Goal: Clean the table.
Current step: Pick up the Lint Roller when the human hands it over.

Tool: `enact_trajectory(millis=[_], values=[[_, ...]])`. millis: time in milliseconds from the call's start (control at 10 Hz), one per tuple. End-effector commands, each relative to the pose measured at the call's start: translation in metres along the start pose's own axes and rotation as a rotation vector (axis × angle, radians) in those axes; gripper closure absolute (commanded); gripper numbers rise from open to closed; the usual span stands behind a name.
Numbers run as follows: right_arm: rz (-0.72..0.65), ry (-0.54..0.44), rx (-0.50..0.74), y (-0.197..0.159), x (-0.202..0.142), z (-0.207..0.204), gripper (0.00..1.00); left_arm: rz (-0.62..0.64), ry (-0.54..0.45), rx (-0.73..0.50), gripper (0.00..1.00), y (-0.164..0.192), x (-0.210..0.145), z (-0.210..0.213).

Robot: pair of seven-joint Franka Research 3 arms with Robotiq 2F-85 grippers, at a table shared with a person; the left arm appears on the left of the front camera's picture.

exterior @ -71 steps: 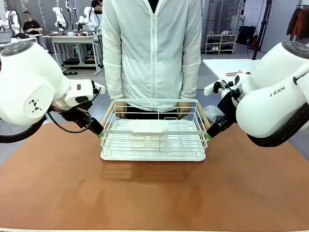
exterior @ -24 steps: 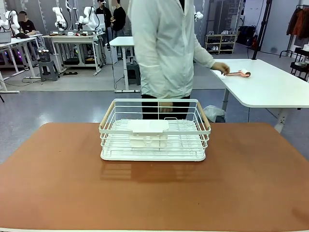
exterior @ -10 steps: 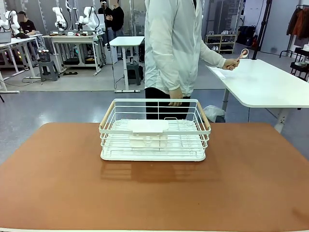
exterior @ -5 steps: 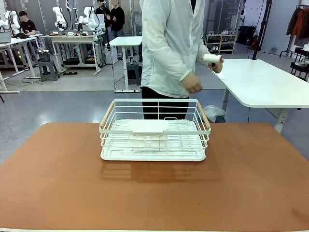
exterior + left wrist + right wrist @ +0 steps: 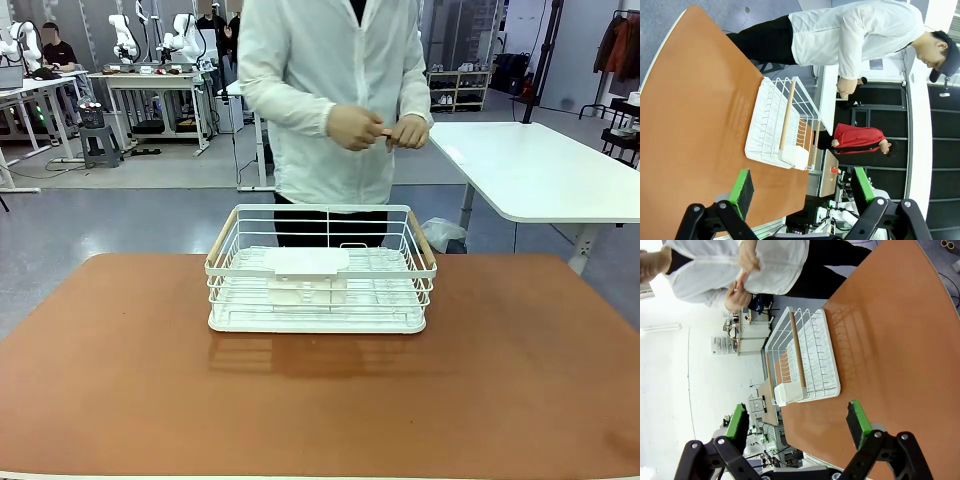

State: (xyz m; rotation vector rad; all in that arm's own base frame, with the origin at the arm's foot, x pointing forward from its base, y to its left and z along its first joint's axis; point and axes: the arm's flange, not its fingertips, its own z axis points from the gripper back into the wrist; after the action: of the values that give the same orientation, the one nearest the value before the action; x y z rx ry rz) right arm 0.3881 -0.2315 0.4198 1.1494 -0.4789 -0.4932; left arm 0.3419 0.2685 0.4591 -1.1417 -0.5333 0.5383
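table: terracotta top ran wide across the front view, white wire rack sat at its far middle.
left gripper: jaws wide apart, nothing between the green pads.
right gripper: spread wide too, empty.
person: stood behind the rack, hands together at the chest, pinching a small pink item.

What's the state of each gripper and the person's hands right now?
Left gripper: open, empty.
Right gripper: open, empty.
Person's hands: together, pinching something small.
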Motion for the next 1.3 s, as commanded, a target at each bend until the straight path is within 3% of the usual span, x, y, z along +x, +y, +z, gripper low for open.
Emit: enact_trajectory(millis=[0,1200], values=[[0.008,-0.001,0.011,0.0025,-0.002,0.0006,0.0,-0.01,0.0,-0.022,0.0,-0.001,-0.0001,0.0028],[0.008,-0.001,0.011,0.0025,-0.002,0.0006,0.0,-0.01,0.0,-0.022,0.0,-0.001,-0.0001,0.0028]])
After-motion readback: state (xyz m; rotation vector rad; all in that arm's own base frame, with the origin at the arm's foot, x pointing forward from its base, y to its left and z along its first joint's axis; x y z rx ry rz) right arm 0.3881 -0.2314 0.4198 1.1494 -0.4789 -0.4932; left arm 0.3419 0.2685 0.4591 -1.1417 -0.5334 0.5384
